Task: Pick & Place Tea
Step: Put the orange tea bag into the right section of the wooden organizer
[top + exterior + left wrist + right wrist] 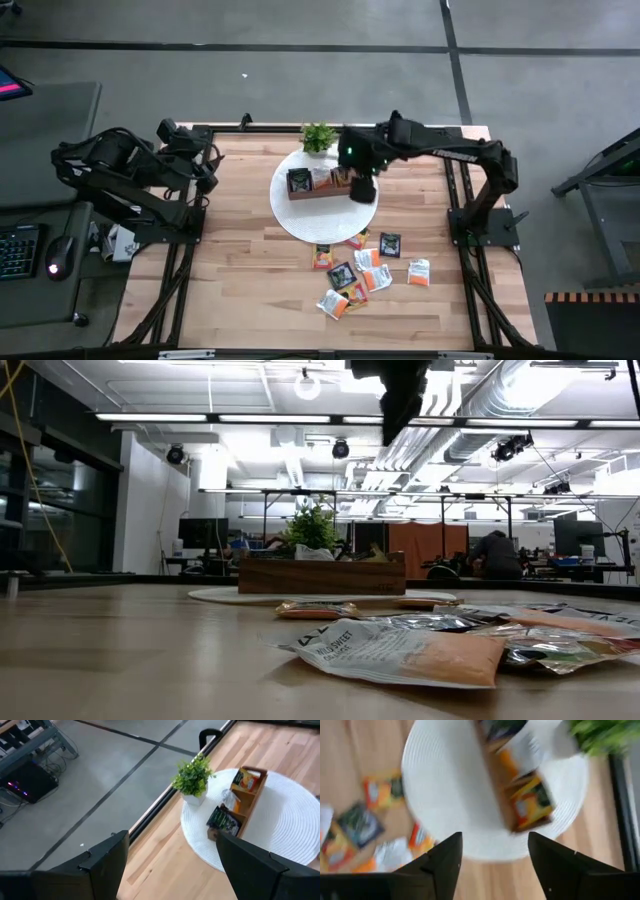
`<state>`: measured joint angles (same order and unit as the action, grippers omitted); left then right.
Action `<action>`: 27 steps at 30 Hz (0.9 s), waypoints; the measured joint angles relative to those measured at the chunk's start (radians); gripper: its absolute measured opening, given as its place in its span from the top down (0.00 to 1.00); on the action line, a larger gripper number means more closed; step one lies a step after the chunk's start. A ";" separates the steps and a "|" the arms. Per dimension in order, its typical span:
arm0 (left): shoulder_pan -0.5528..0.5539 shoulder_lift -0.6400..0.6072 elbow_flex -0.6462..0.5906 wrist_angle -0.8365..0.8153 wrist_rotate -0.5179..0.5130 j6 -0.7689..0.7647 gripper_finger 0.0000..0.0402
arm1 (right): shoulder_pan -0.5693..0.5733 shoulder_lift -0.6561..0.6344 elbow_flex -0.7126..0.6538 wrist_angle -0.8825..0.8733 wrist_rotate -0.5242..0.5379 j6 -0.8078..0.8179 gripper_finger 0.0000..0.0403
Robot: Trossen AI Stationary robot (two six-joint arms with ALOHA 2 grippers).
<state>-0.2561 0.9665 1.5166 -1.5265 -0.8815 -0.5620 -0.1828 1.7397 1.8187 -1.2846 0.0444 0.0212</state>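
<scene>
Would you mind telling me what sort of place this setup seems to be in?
Probably an open-plan robotics lab or workshop: exposed ceiling ducts over long strip lights, workbenches with monitors behind the table, and a bare concrete floor.

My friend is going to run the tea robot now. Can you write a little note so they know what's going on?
Right gripper: jaws open, nothing between them, above the wooden tray at its right end.
Left gripper: jaws open, empty, moving high over the table's left edge.
Tray sits on the round white mat, beside the little potted plant.
Done: a few tea sachets in the tray, one dark, one white, orange in the end compartment.
Left: a loose pile of tea sachets on the wood in front of the mat, orange, dark and white mixed, still to be picked up and put in the tray.
</scene>
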 joint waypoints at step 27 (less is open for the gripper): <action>0.000 -0.457 -0.069 -0.043 0.113 -0.041 0.26 | 0.384 -0.554 -0.942 0.813 0.088 0.660 0.39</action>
<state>-0.2558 0.5100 1.4476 -1.5696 -0.7685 -0.6029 0.2014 1.1854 0.8769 -0.4715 0.1323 0.6807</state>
